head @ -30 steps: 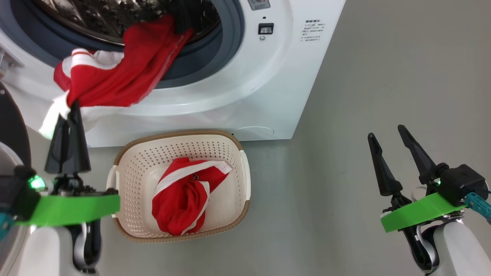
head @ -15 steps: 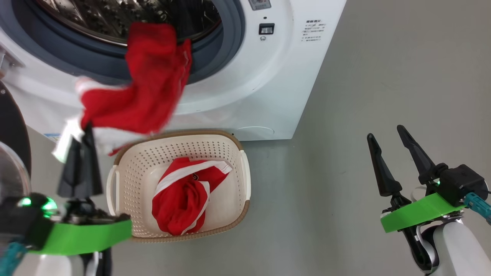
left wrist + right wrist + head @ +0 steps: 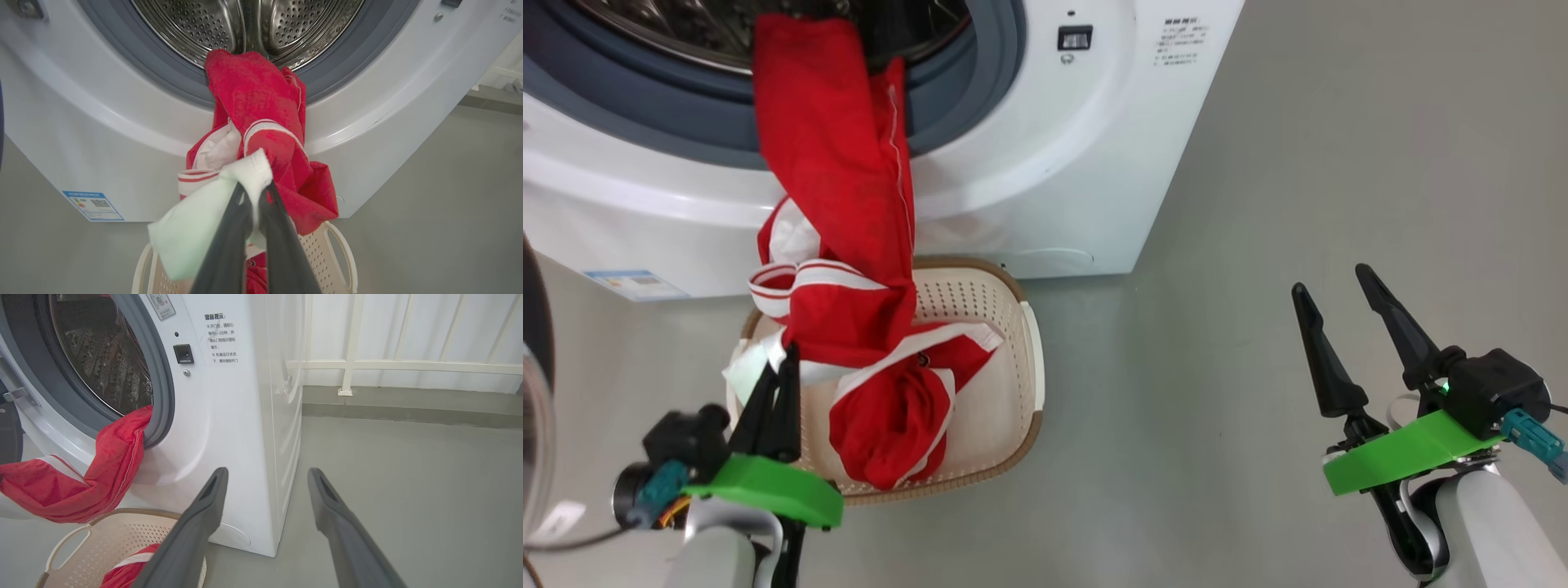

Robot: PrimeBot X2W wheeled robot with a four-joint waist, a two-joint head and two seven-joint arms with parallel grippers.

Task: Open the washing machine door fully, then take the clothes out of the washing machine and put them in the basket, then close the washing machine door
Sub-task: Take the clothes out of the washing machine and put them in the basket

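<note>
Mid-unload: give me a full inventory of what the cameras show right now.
washing machine: one, white, ahead of the robot
drum: one, steel, open to view
washing machine door: one, black rim, far left edge of the head view, swung open
hanging garment: one, red with white trim, trailing from the drum mouth down over the basket
basket garment: one, red with white stripes, lying in the basket
basket: one, cream with brown rim, on the floor before the machine
label: one, blue, low on the machine's front
railing: one, white, beyond the machine's side
floor: grey
left gripper: shut on the hanging garment's white trim, above the basket
right gripper: open, holding nothing, off to the right
</note>
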